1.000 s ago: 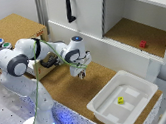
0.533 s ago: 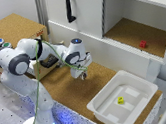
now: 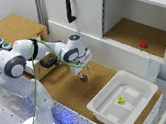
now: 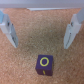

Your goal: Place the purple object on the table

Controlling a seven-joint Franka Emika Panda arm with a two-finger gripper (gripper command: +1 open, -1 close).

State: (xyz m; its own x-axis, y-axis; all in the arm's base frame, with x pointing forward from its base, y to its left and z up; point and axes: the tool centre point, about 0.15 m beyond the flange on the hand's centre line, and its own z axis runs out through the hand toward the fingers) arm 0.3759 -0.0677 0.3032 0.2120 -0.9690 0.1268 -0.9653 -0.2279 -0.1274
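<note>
The brown cork desk (image 3: 66,87) holds a white tub (image 3: 124,106) with a yellow piece (image 3: 120,101) inside. The pincer (image 3: 83,72) is now spread wide and has let go. The purple object (image 4: 44,64) sits on the desk below it.

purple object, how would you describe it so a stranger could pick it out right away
Start at the brown cork table in front of the white cabinet. Just under the gripper sits the purple object, a small dark block with a yellow ring on top. The red block is on the cabinet shelf, the yellow piece in the white tub.
</note>
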